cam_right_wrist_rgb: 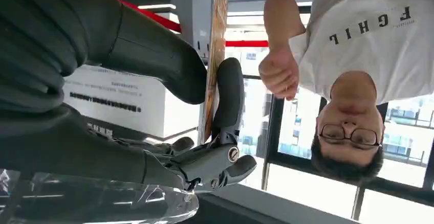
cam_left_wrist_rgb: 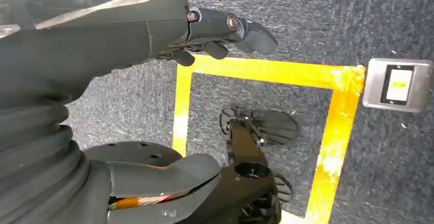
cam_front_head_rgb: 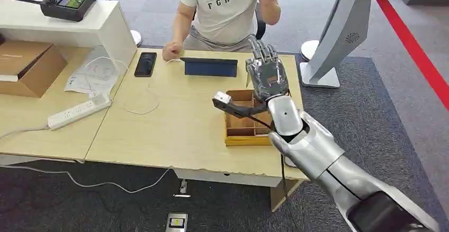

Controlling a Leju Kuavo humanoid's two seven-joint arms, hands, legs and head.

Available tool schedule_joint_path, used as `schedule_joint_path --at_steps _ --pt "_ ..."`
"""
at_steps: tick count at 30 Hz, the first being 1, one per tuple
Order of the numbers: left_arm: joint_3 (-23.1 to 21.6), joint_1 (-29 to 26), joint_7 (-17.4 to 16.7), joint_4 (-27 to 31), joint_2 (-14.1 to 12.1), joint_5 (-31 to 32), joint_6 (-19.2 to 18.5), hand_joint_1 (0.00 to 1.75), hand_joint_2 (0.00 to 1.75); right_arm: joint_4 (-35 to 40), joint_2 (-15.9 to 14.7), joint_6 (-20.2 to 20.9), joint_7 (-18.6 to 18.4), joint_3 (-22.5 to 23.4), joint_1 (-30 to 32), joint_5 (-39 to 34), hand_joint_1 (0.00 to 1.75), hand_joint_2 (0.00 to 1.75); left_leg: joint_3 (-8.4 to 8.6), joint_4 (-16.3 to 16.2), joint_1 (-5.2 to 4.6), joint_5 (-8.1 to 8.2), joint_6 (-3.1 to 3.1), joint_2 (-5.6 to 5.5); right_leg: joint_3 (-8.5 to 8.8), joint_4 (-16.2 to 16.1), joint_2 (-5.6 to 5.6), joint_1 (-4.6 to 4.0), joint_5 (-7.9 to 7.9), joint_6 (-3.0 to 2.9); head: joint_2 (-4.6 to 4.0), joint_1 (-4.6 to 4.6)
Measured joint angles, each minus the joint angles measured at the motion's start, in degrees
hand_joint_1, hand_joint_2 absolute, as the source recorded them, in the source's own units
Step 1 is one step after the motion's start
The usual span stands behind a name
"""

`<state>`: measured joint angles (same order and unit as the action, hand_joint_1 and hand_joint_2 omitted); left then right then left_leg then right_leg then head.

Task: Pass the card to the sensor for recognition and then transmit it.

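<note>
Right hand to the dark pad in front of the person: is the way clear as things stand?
Probably yes. The right hand, holding the card, is up over the wooden box; the dark pad lies just beyond, uncovered. The person's hand rests beside the pad's far end.

1 card (cam_right_wrist_rgb: 214, 55), 1 phone (cam_front_head_rgb: 145, 63), 1 tray (cam_front_head_rgb: 238, 132)

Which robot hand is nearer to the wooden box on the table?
The right robot hand: it is raised just above the wooden box, pinching a card. The left robot hand hangs over the carpet.
</note>
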<state>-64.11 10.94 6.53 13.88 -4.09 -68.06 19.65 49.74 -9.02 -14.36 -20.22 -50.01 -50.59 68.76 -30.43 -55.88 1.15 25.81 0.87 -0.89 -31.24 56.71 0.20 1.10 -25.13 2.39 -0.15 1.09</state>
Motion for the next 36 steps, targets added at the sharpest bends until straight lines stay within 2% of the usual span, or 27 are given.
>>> schedule_joint_path --at_steps 7,15,33,34,35,36 --pt "0.0 0.1 -0.1 0.0 0.2 0.3 0.0 0.0 1.75 -6.7 2.7 0.5 -0.3 -2.1 -3.4 0.2 1.75 1.75 -0.03 0.0 0.0 0.01 0.0 0.0 -0.03 0.0 0.0 0.0 0.0 0.0 0.0 0.0" --pt "0.0 0.0 -0.8 0.0 -0.4 0.7 -2.3 0.0 1.75 -11.9 5.0 2.1 -2.0 -3.7 -5.2 0.3 1.75 1.75 0.0 0.0 0.01 0.01 0.0 0.0 -0.04 0.0 0.01 -0.01 0.0 0.0 0.0 0.0" --pt "0.0 -0.8 0.4 0.0 -0.7 0.8 -3.4 0.0 1.75 -16.4 5.8 4.7 -4.7 -5.8 -4.7 1.7 1.75 1.75 0.02 0.0 0.01 0.01 0.0 0.01 -0.05 0.0 0.01 -0.01 0.0 0.0 0.0 0.0" --pt "0.0 -0.9 0.5 0.0 -0.7 0.7 -3.4 0.0 1.75 -16.4 5.7 4.5 -4.9 -5.8 -4.7 2.0 1.34 1.75 0.02 0.0 0.01 0.01 0.0 0.01 -0.05 0.0 0.01 -0.01 0.0 0.0 0.0 0.0" --pt "0.0 -0.9 0.5 0.0 -0.7 0.6 -3.4 0.0 1.75 -16.4 5.5 4.2 -5.1 -5.8 -4.7 2.3 0.0 1.75 0.01 0.0 0.01 0.01 0.0 0.01 -0.05 0.0 0.01 -0.01 0.0 0.0 0.0 0.0" --pt "0.0 -1.0 0.5 0.0 -0.7 0.6 -3.4 0.0 1.75 -16.4 5.4 4.0 -5.3 -5.8 -4.7 2.6 0.0 0.0 0.02 0.0 0.01 0.01 0.0 0.01 -0.05 0.0 0.01 -0.01 0.0 0.0 0.0 0.0"
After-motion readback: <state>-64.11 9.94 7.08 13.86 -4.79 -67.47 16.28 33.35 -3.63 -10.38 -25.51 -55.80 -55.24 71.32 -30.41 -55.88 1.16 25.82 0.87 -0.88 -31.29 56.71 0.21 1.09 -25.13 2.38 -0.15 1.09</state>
